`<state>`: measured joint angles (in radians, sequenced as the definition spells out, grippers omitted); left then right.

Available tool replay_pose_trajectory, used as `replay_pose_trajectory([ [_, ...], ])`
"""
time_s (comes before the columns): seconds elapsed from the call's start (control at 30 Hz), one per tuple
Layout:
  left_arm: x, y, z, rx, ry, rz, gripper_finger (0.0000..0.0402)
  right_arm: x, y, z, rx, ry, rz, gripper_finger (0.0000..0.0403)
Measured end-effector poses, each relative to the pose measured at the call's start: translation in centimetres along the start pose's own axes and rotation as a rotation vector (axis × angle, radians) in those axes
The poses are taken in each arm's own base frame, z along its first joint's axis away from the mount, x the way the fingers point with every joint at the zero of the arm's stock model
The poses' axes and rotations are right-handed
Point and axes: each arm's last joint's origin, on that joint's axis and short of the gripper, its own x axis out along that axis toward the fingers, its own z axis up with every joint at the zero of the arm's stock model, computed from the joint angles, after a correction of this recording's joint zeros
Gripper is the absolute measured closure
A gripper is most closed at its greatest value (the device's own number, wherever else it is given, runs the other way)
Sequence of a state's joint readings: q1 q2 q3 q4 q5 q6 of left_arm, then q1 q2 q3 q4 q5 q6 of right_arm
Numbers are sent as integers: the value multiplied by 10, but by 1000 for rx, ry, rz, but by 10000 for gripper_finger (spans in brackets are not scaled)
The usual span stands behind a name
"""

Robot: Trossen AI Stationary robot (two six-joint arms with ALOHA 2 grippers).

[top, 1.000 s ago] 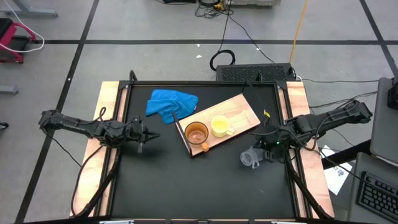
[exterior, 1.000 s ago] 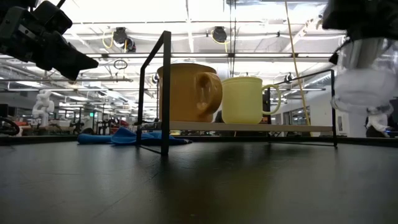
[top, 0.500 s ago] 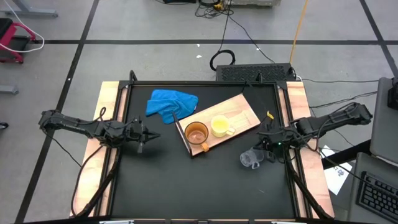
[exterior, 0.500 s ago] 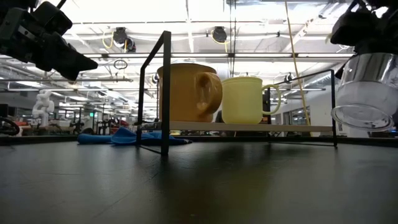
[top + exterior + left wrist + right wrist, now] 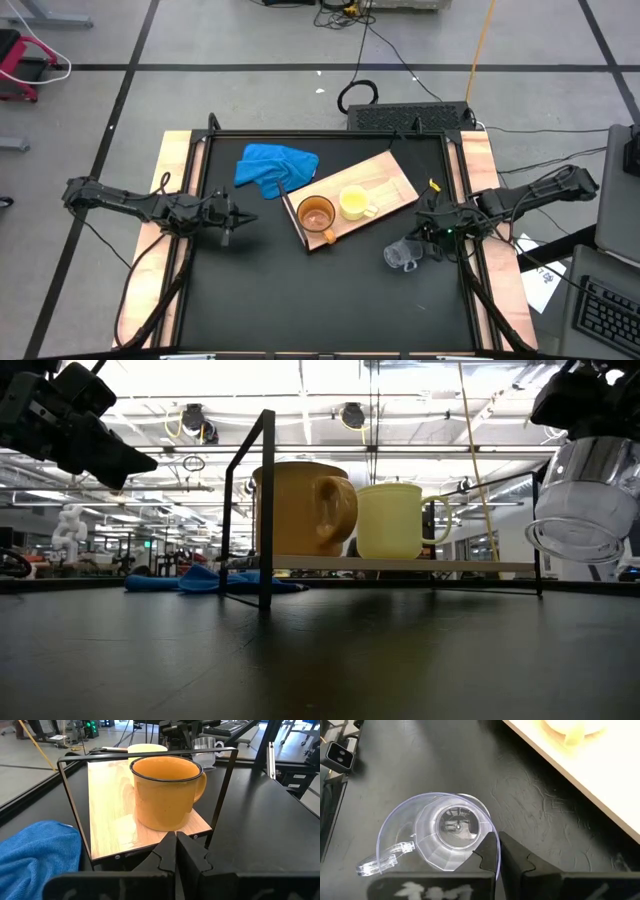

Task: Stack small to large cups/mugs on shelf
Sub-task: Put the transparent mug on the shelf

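Note:
The light-wood shelf board (image 5: 385, 178) stands on a black metal frame. The orange-brown mug (image 5: 316, 214) and the yellow mug (image 5: 354, 203) stand upright on it side by side; both also show in the low view (image 5: 300, 508) (image 5: 392, 520). My right gripper (image 5: 498, 842) is shut on the small clear cup (image 5: 401, 256), to the right of the shelf's near corner. My left gripper (image 5: 176, 840) is shut and empty above the table's left part (image 5: 235, 218), facing the orange-brown mug (image 5: 167, 790). My right gripper pinches the clear cup's wall (image 5: 488, 831) between its two fingers, on the side away from the cup's small handle (image 5: 382, 862). The fingers come from above, slanting from the table's right. The cup hangs tilted, its base lowest, clear of the table.
A crumpled blue cloth (image 5: 275, 165) lies on the table behind the shelf's left end. The shelf's black frame posts (image 5: 266, 510) rise above the board. Black table top (image 5: 300, 300) stretches in front of the shelf.
My right gripper has tipped with the clear cup: the cup has swung so that its base points down. It has stayed clear of the table throughout.

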<state>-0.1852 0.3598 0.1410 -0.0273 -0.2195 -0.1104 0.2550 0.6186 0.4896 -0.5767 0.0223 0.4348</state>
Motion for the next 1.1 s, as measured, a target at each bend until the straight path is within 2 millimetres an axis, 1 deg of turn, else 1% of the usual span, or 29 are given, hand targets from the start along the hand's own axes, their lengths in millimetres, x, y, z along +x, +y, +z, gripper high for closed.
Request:
replay_pose_trajectory([
  [0.17, 0, 0, 0, 0, 0, 0, 387, 3, 1, 2, -26, -52, 23, 403],
  [0.3, 0, 0, 0, 0, 0, 0, 387, 14, -4, -8, -14, -58, 27, 403],
  [0.5, 0, 0, 0, 7, 0, 0, 387, 18, -6, -14, -2, -41, 22, 403],
  [0.93, 0, 0, 0, 3, 0, 0, 387, 14, -7, -13, -5, -58, 25, 403],
  [1.1, 0, 0, 0, -1, 0, 0, 387, 3, -10, 0, 6, -86, -17, 403],
])
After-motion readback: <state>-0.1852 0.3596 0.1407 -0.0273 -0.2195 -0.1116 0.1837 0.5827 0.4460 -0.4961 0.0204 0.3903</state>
